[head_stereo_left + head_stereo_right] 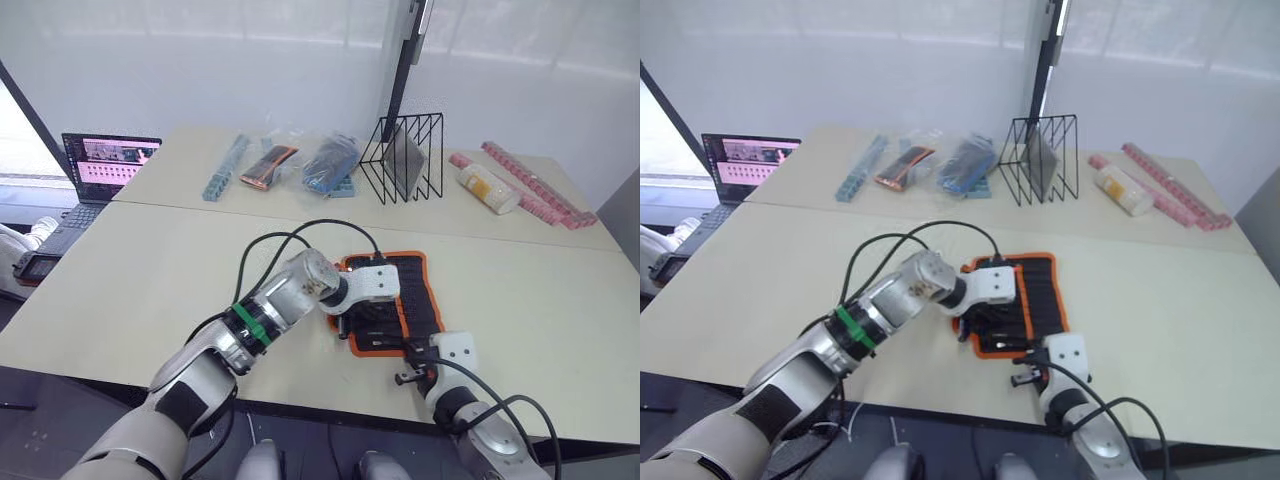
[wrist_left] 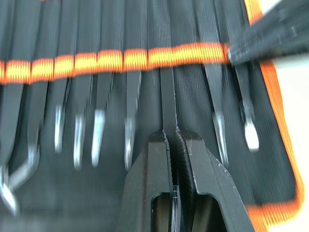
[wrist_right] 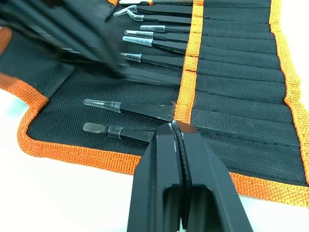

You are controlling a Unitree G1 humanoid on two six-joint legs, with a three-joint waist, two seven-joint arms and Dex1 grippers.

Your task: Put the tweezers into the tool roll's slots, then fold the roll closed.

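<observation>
Left gripper [image 1: 345,325] sits over flat black tool roll [image 1: 420,290], orange-trimmed, open on beige table [image 1: 150,270]. Left wrist view: ribbed fingers [image 2: 193,164] pinched on slim black tweezers [image 2: 167,104] entering slots [image 2: 135,60]. Right wrist view: right gripper [image 3: 175,126] clamped shut, empty, touching woven orange band.

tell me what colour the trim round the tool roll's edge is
Orange, against black fabric; the tool roll shows it best in the right wrist view.

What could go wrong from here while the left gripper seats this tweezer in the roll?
The left gripper is clamped on a tweezer partway into a slot; pushing off-axis could bunch the tool roll. The right gripper, shut at the orange band, sits close and could bump the seated tweezers.
</observation>
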